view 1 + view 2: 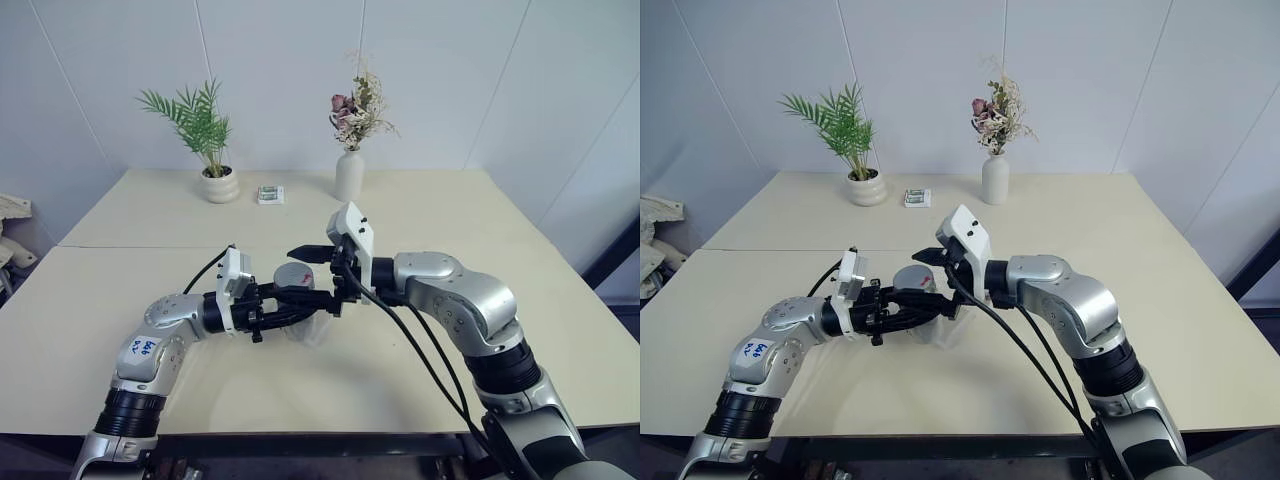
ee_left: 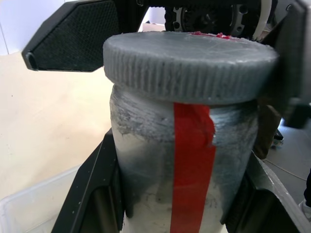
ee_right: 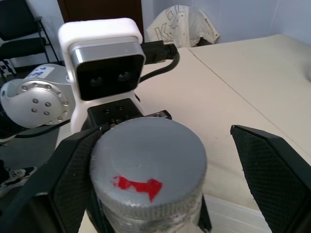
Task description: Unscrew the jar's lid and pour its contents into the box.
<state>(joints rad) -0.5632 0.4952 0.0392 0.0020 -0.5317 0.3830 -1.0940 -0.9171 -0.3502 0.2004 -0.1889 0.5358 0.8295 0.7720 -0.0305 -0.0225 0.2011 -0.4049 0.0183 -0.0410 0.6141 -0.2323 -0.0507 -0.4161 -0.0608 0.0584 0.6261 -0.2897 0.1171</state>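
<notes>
**Lid not yet gripped, jar held above the box**

Both arms met mid-worktop in the head view: the left end effector was clamped on the small silvery-clear cylindrical jar with red tape, over the shallow clear plastic box. The right end effector stood wide open beside the round grey ribbed lid.

Left wrist view showed the tape.

Right wrist view showed open fingers flanking the lid; closing and twisting should come next.

Left hand grips jar; right hand gapes.
</notes>
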